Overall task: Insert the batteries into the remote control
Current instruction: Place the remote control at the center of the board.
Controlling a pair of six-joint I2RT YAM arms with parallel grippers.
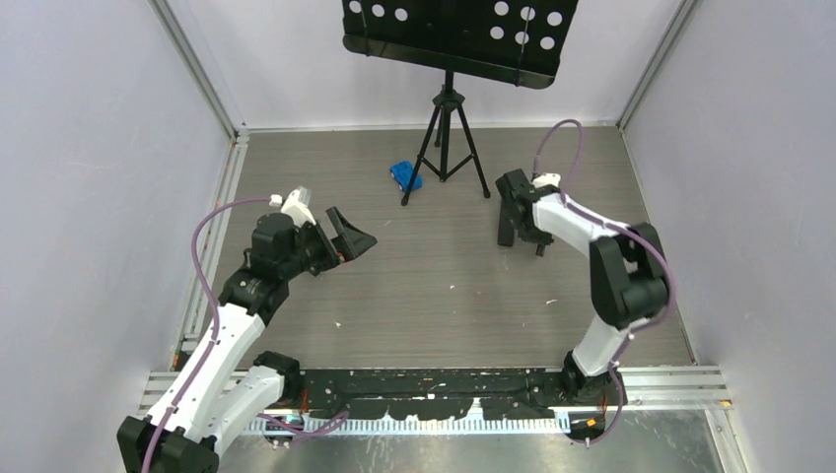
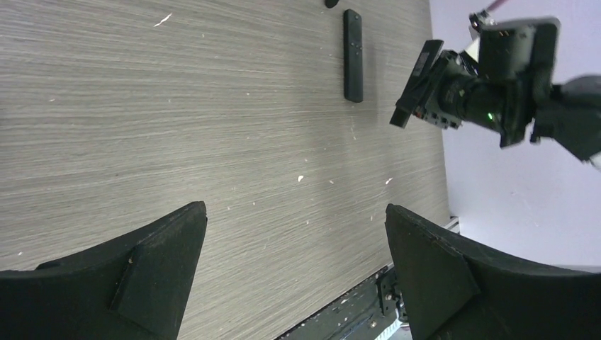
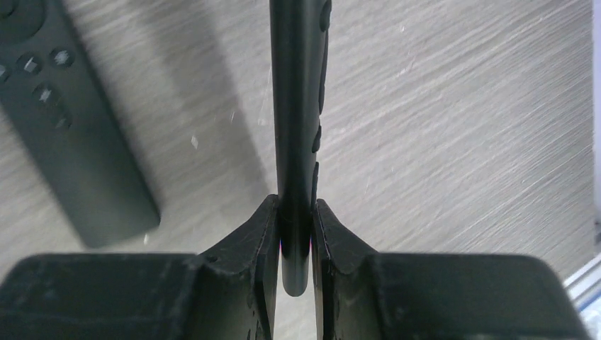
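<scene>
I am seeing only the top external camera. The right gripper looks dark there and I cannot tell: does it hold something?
Observer: Yes. In the right wrist view the right gripper is shut on a slim black remote, seen edge-on and pinched near one end.
Operator: Thank you. Is any other remote near it? From above I cannot make one out.
Observer: Yes. A second remote with pale buttons lies flat on the table, beside the held one. The left wrist view shows it too, apart from the gripper.
</scene>
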